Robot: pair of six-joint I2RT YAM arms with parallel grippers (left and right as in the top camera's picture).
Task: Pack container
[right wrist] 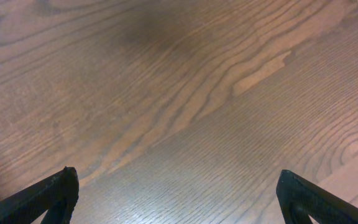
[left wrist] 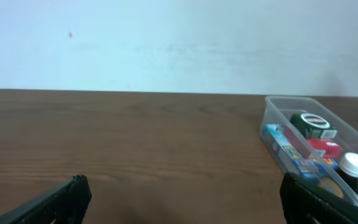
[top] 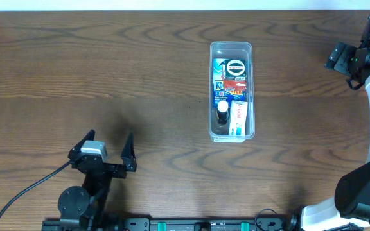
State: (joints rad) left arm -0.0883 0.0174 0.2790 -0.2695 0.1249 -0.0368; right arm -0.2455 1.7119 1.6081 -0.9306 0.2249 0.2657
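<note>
The clear container (top: 231, 46) stands upright right of the table's middle. Inside it lie a round black and green tin (top: 236, 67), small blue and red boxes (top: 221, 82), a white-capped bottle (top: 222, 110) and a toothpaste box (top: 237, 117). In the left wrist view the container (left wrist: 272, 115) shows at the right edge with these things in it. My left gripper (top: 106, 140) is open and empty near the front left, far from the container; its fingers (left wrist: 182, 196) frame bare wood. My right gripper (top: 339, 59) is at the far right edge, open and empty (right wrist: 178, 196) over bare wood.
The wooden table (top: 108, 77) spreads to the left and behind. A black cable (top: 24, 192) runs from the left gripper's wrist to the front left. A white wall (left wrist: 166, 43) rises behind the table's far edge.
</note>
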